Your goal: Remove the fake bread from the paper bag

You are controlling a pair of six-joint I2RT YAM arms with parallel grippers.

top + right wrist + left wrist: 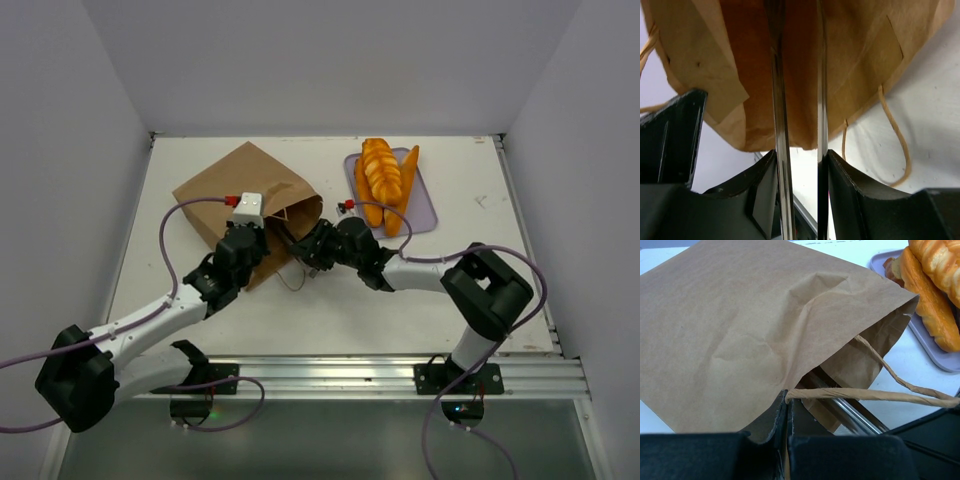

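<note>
Pinching the near lip of the paper bag in the left hand, fingers pressed together, arm stretched low across the counter. Clamping thin metal tongs in the right hand, elbow bent, wrist aimed at the bag's open mouth, both blades reaching inside. Bread piled on the tray just right of the bag, apart from both hands.

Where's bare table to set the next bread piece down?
Bare: the table right of the lavender tray, and the near strip along the metal rail. Crowded: the tray, piled with fake bread, and the paper bag mouth, where the left gripper pinches the rim and the right gripper pushes tongs in.
</note>
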